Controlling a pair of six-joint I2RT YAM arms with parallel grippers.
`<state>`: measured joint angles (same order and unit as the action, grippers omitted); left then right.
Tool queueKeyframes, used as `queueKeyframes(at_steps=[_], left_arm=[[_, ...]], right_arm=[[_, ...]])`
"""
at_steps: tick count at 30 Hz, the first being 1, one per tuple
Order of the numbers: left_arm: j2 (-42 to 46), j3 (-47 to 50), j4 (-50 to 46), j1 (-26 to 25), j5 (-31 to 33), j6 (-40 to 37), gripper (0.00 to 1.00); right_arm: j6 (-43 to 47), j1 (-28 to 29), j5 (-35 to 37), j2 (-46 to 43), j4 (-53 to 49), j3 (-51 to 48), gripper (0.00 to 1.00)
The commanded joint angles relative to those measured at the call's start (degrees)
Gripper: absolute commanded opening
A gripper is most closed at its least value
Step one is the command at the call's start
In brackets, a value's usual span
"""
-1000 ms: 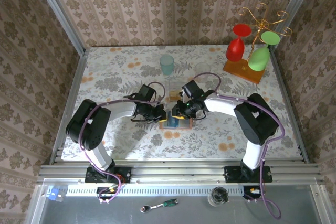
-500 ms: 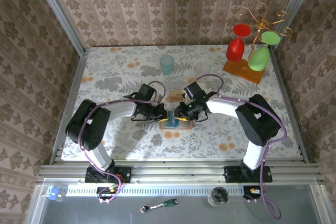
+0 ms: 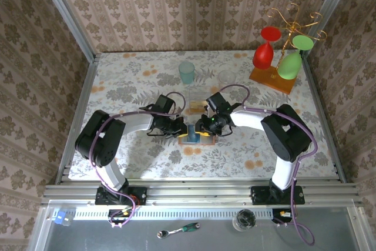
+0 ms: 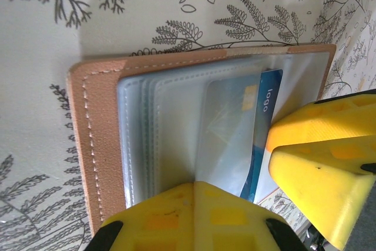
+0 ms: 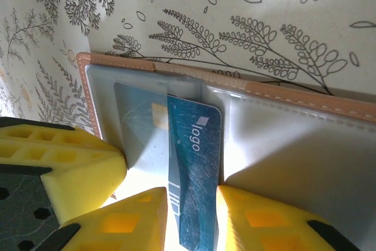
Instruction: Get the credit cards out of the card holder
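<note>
The card holder (image 3: 196, 137) lies open on the flowered table, tan leather edge (image 4: 100, 145) around clear sleeves. My left gripper (image 4: 194, 185) is shut, its yellow tips pressing down on the sleeves near the fold. A blue-teal credit card (image 5: 197, 145) printed "logo" sticks partly out of a sleeve. My right gripper (image 5: 191, 195) is part open around it, one finger by each long edge, and the card looks slightly twisted. An orange-tan card (image 3: 194, 109) lies on the table just behind the holder. From above, both grippers (image 3: 181, 129) (image 3: 203, 126) meet over the holder.
A teal cup (image 3: 187, 72) and a clear glass (image 3: 226, 77) stand at the back centre. A wire rack on an orange wooden base (image 3: 271, 79) holds red and green glasses at the back right. Metal rails edge the table.
My right gripper has edged slightly nearer over the holder with the blue card between its fingers. The left arm has held still.
</note>
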<state>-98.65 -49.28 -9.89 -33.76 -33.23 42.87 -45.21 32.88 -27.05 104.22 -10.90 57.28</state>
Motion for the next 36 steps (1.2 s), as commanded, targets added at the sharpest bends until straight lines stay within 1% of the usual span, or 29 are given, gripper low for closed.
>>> queueKeyframes(at_steps=[1,7,10,16,25,36], left_arm=[[-1.2,-0.6,-2.3,0.1,0.3,0.2,0.00],[-1.2,-0.8,-2.4,0.2,0.3,0.1,0.00],[-1.2,-0.8,-2.3,0.2,0.3,0.2,0.00],[-1.2,-0.8,-2.3,0.2,0.2,0.2,0.00],[-1.4,-0.9,-2.4,0.3,0.2,0.2,0.00],[-1.3,-0.7,-2.4,0.3,0.2,0.2,0.00]], right_arm=[[-0.4,-0.4,-0.2,-0.1,0.2,-1.1,0.29],[-0.6,-0.7,-0.2,-2.0,0.7,-2.0,0.29],[-0.8,-0.8,-0.5,-1.5,1.1,-2.2,0.29],[-2.7,-1.0,-3.8,0.7,5.1,-2.9,0.28],[-4.1,-1.1,-4.9,-0.3,7.6,-3.5,0.24],[-4.5,-1.8,-4.5,-1.6,9.2,-5.7,0.14]])
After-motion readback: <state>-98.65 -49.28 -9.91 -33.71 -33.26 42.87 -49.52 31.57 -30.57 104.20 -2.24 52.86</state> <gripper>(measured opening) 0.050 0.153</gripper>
